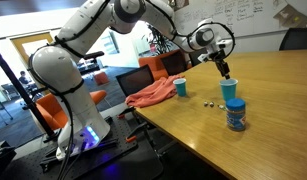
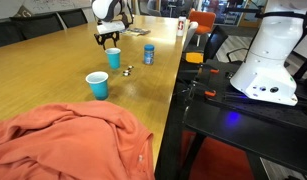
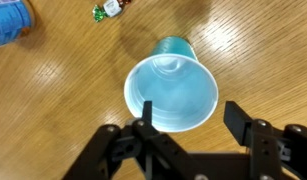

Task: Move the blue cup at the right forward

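Note:
The blue cup (image 1: pixel 229 91) stands upright on the wooden table (image 1: pixel 273 120) and also shows in an exterior view (image 2: pixel 114 59). In the wrist view I look straight down into its sky-blue opening (image 3: pixel 171 85). My gripper (image 1: pixel 225 68) hangs right above it, as the exterior view (image 2: pixel 110 38) confirms. In the wrist view the gripper (image 3: pixel 191 114) is open. One finger lies over the inside of the rim and the other outside it. Nothing is held.
A darker teal cup (image 1: pixel 180 87) stands by an orange cloth (image 1: pixel 151 95), nearer in an exterior view (image 2: pixel 97 85). A blue patterned canister (image 1: pixel 236 115) (image 2: pixel 148 53) (image 3: pixel 8 22) and small wrapped items (image 1: pixel 208 101) (image 3: pixel 108 8) sit close to the blue cup.

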`<state>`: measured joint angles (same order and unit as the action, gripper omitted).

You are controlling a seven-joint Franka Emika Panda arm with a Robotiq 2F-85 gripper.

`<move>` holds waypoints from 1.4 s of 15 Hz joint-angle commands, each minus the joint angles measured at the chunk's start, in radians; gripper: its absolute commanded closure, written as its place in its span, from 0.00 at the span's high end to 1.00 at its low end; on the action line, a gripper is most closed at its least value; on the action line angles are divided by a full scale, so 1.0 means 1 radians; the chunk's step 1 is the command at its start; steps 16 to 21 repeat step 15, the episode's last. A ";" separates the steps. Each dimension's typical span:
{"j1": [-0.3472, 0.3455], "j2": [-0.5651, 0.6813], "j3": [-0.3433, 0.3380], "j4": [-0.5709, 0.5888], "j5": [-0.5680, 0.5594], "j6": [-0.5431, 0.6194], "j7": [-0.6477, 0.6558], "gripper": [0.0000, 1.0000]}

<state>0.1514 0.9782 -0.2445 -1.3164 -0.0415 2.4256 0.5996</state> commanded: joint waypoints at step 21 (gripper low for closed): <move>-0.185 -0.780 0.089 -0.903 -0.001 0.088 -0.484 1.00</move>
